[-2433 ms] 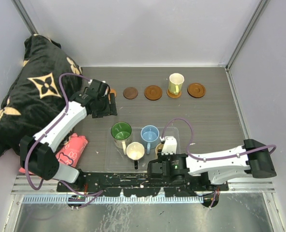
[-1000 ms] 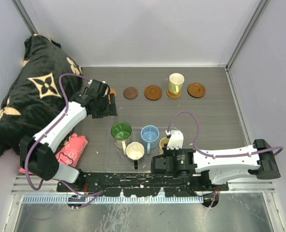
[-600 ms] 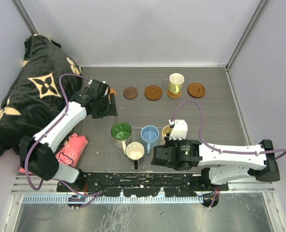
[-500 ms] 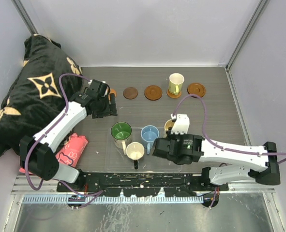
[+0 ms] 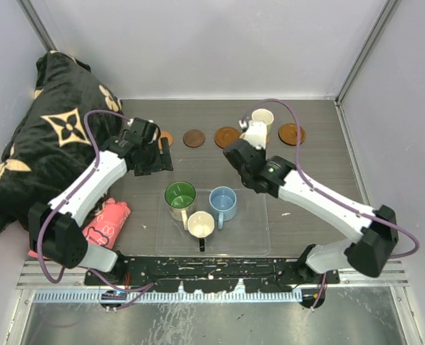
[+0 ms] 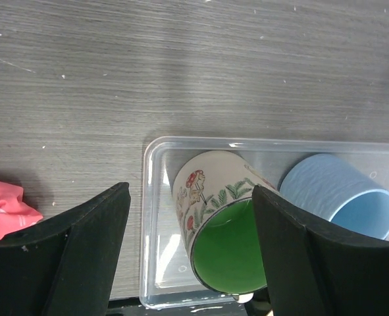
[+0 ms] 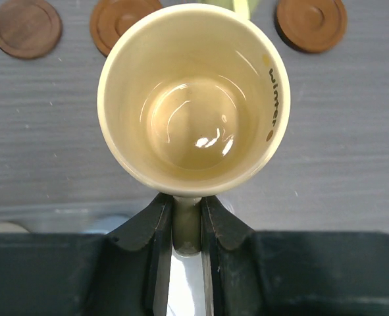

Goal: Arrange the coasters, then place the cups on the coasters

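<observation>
Along the far side lies a row of brown coasters (image 5: pixel 193 138) (image 5: pixel 227 136) (image 5: pixel 292 134), and a pale cup (image 5: pixel 262 118) stands on one of them. My right gripper (image 5: pixel 249 144) hovers beside that cup, shut on the handle (image 7: pixel 187 224) of a yellow-tan cup (image 7: pixel 193 99) held upright above the table, with coasters (image 7: pixel 26 27) (image 7: pixel 124 20) (image 7: pixel 311 23) just beyond it. Green-inside (image 5: pixel 180 195), light blue (image 5: pixel 223 202) and cream-white (image 5: pixel 200 224) cups sit in the clear tray (image 5: pixel 252 228). My left gripper (image 5: pixel 158 154) is open and holds nothing. It partly hides the leftmost coaster (image 5: pixel 167 135).
A black cloth with gold patterns (image 5: pixel 47 144) is heaped at the far left, and a pink packet (image 5: pixel 108 223) lies in front of it. In the left wrist view the tray's corner (image 6: pixel 151 217) and the green-inside cup show between the fingers, and the blue cup beyond the right finger.
My right arm has lifted the yellow-tan cup out of the tray and carried it away to the coaster row. The left arm has stayed where it was.
</observation>
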### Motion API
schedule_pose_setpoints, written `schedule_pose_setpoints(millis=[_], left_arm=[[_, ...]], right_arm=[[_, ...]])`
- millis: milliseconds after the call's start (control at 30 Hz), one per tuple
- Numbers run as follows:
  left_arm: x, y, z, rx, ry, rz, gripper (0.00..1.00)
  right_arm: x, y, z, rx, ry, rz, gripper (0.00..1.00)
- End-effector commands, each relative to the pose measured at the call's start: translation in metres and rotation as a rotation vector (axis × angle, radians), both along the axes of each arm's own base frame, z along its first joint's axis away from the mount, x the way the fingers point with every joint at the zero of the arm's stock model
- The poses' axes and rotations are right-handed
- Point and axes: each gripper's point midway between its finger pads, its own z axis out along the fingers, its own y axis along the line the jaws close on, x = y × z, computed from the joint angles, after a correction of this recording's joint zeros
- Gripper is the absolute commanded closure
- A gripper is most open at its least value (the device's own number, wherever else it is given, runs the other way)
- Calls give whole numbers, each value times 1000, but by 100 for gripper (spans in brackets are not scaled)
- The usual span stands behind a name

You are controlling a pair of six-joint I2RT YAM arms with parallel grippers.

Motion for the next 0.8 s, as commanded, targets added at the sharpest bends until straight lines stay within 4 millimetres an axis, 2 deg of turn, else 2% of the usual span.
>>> schedule_pose_setpoints(millis=[0, 67, 400, 567, 767], left_arm=[[10, 12, 15, -60, -56, 73, 23], [11, 18, 16, -47, -68, 92, 23], [19, 45, 19, -22, -80, 179, 22], [19, 50, 21, -15, -92, 192, 21], [18, 51, 19, -10, -89, 196, 21]], right_arm=[[60, 41, 55, 78, -188, 90, 99], [79, 56, 44, 72, -169, 115, 100], [147, 134, 25, 127, -182, 219, 99], [174, 157, 19, 163, -195, 237, 99], [194, 175, 4, 184, -197, 245, 99]])
